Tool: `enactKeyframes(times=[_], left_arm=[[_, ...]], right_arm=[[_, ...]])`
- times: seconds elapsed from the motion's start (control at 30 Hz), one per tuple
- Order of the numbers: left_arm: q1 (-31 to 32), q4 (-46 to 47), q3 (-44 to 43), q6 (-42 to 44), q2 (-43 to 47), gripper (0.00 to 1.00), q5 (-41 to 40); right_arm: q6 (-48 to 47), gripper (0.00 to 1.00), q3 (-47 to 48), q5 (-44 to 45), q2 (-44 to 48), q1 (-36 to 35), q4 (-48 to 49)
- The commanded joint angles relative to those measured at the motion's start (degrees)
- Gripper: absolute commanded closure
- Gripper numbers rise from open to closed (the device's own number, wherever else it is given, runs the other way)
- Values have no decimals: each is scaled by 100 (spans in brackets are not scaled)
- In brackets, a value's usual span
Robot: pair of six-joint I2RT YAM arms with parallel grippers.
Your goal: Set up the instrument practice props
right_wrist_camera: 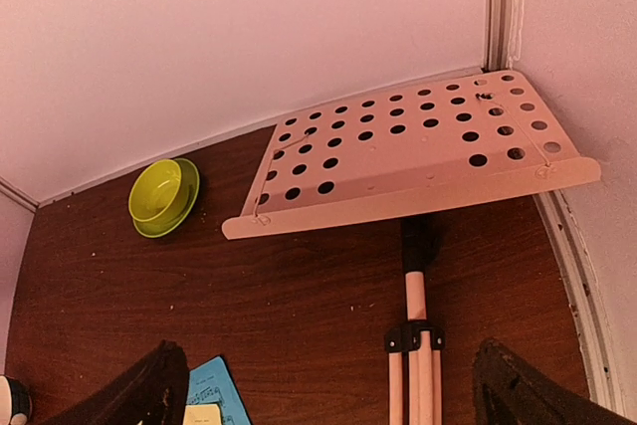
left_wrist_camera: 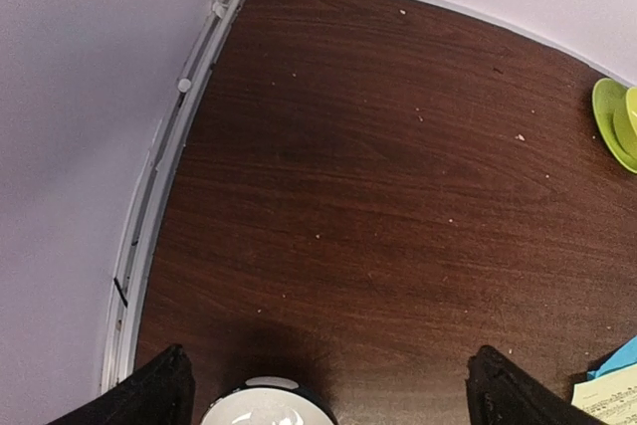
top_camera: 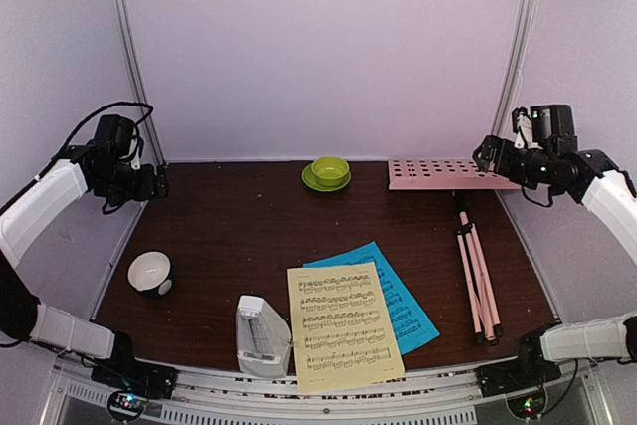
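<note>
The pink music stand lies flat along the table's right side, its hole-punched panel at the back and its folded tripod legs pointing toward the front. A yellow sheet-music page overlaps a blue page at the front centre. The white-grey metronome stands upright just left of them. My right gripper hangs open above the panel's right end, holding nothing. Open and empty too, my left gripper is raised over the back left of the table.
A green bowl on a saucer sits at the back centre. A small white-and-black bowl rests at the left, below my left gripper. Walls close in the table at the back and both sides.
</note>
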State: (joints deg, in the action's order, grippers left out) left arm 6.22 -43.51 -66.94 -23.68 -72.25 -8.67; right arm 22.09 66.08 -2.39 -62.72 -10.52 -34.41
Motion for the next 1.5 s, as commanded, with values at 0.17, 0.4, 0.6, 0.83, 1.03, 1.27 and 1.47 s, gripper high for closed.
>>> enactKeyframes(times=[0.17,0.4,0.6,0.83,1.03,1.27,1.47], left_arm=[[-182,110,-500,96,-537,2,578],[-213,217,-585,153,-787,2,886],[-226,364,-595,101,-949,2,1044],[-236,446,-601,-50,-1032,2,860],[-235,557,-532,-165,-1046,2,721],[-235,551,-555,-262,-1057,2,544],[-236,522,-616,-354,-1028,2,408]], right_arm=[[-271,0,1177,-805,-1396,520,-1039],[-375,0,1132,-1120,-2076,843,-1225],[415,0,1802,-385,-2859,1038,-1669],[2627,0,2691,219,-3595,1101,-2144],[4110,0,3442,389,-4108,1105,-2247],[5035,0,3849,306,-4696,1123,-2515],[5529,0,3829,246,-4871,1122,-2451]])
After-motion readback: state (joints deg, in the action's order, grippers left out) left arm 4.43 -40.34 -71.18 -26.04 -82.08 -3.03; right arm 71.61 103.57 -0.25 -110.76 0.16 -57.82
